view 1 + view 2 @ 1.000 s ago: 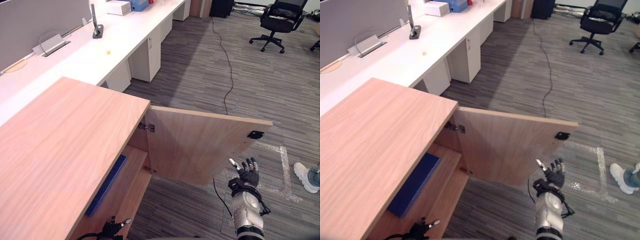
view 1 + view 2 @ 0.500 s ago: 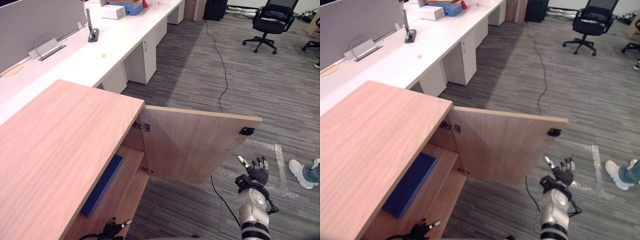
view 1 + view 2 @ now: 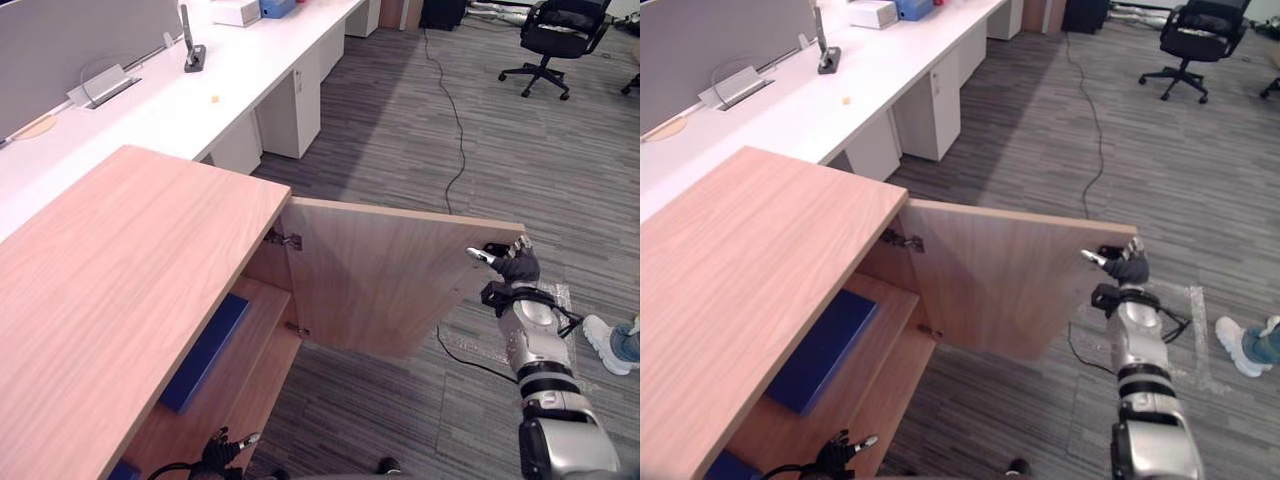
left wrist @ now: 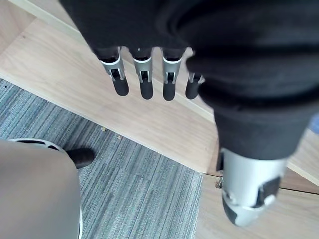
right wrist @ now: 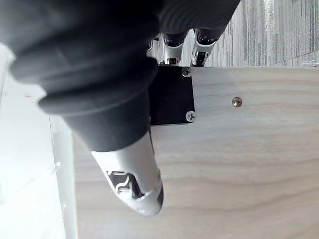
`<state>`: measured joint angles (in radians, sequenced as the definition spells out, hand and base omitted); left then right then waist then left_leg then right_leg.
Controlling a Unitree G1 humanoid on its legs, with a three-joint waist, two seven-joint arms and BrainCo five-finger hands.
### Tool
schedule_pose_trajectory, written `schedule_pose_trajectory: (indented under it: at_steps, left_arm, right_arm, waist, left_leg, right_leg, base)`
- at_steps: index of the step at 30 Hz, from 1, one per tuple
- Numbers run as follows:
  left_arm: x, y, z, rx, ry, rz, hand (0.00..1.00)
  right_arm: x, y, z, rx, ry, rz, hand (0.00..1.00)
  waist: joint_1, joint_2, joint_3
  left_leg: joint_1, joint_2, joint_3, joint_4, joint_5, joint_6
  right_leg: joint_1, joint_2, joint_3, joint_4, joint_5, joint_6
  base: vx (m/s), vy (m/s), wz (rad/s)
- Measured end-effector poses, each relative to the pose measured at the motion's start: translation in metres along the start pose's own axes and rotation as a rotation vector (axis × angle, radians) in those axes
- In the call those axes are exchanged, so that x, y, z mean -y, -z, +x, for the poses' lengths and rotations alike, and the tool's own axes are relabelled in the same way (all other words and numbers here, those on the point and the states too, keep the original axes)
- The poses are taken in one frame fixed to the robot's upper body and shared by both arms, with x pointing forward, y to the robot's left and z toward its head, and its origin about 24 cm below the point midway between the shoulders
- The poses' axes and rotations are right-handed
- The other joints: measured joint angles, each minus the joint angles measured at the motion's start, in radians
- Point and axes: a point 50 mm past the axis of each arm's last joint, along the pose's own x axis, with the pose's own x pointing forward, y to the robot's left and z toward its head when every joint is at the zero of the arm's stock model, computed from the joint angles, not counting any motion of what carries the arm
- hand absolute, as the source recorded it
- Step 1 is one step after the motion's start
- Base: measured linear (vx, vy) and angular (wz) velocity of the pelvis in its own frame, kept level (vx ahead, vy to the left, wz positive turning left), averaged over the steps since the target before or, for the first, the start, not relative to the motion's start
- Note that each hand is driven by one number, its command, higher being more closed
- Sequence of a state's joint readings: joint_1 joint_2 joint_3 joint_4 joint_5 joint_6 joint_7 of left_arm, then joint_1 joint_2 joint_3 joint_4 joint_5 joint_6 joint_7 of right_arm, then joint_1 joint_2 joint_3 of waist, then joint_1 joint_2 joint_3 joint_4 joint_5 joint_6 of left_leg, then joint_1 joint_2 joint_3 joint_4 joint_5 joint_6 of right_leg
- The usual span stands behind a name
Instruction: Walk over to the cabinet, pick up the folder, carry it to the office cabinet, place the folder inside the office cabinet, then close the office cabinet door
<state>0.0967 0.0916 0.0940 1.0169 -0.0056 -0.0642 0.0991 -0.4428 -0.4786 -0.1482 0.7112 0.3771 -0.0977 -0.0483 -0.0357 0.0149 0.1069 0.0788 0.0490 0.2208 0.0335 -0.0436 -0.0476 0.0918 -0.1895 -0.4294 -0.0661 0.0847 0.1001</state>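
Up goes the right hand [image 3: 515, 268] to the far corner of the door [image 3: 390, 290], fingers straight, holding nothing. Stiff door should swing easily; push there, far from the hinges [image 3: 290, 241].

Swung-out door [image 3: 390, 280] has right hand [image 3: 514, 266] and shelf [image 3: 263, 308] on the same side; hand at its free edge, seemingly touching. Shelf mouth free beside blue folder [image 3: 206, 350]. Person's shoe [image 3: 603, 344] nearby.

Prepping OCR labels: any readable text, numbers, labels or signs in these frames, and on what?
None can be read.
Blue folder on the cabinet shelf: no label showing.
Black plate on the cabinet door: screws, no marking.
Boxes on the white desk: too small to read any print.
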Motion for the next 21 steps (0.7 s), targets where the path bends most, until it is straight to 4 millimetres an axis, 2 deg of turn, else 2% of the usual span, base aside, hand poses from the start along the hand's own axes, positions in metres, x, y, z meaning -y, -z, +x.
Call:
schedule_pose_trajectory:
  at_steps: [6, 13, 17, 19, 21]
  left_arm:
    - [-0.003, 0.000, 0.000, 0.007, 0.002, -0.003, 0.00]
    - [-0.010, 0.004, -0.001, 0.001, 0.004, 0.010, 0.00]
    - [-0.017, 0.015, -0.004, -0.028, 0.018, 0.066, 0.00]
    - [-0.019, 0.020, -0.005, -0.042, 0.027, 0.103, 0.00]
    - [-0.020, 0.022, -0.006, -0.049, 0.048, 0.140, 0.00]
  right_arm:
    - [-0.002, -0.007, 0.013, -0.049, -0.034, -0.054, 0.00]
    - [-0.004, -0.010, 0.014, -0.068, -0.127, -0.170, 0.00]
    - [-0.007, -0.019, 0.011, -0.068, -0.285, -0.411, 0.00]
    - [-0.003, -0.021, 0.004, -0.077, -0.374, -0.545, 0.00]
    - [-0.002, -0.014, -0.010, -0.116, -0.520, -0.678, 0.00]
  waist:
    - [-0.003, 0.000, 0.010]
    - [-0.012, 0.000, 0.015]
    - [-0.036, 0.000, 0.018]
    - [-0.037, 0.000, 0.019]
    - [-0.043, -0.001, 0.019]
  left_leg:
    - [-0.007, 0.003, -0.014, -0.019, 0.027, -0.002]
    - [-0.008, 0.010, -0.016, -0.034, 0.044, -0.004]
    - [-0.010, 0.021, 0.001, -0.038, 0.044, -0.005]
    - [-0.009, 0.030, 0.010, -0.045, 0.046, -0.008]
    - [-0.009, 0.048, 0.021, -0.047, 0.046, -0.017]
  right_leg:
    - [-0.006, 0.006, -0.011, -0.001, 0.008, -0.007]
    - [-0.008, 0.018, -0.012, -0.016, 0.020, -0.010]
    - [-0.026, 0.029, 0.001, -0.016, 0.021, -0.012]
    - [-0.033, 0.041, 0.012, -0.016, 0.021, -0.012]
    - [-0.041, 0.058, 0.023, -0.017, 0.017, -0.018]
  base:
    - [-0.07, -0.010, 0.07]
    - [-0.06, -0.011, -0.01]
    - [-0.03, -0.008, -0.14]
    - [0.00, -0.029, -0.20]
    - [0.01, -0.054, -0.17]
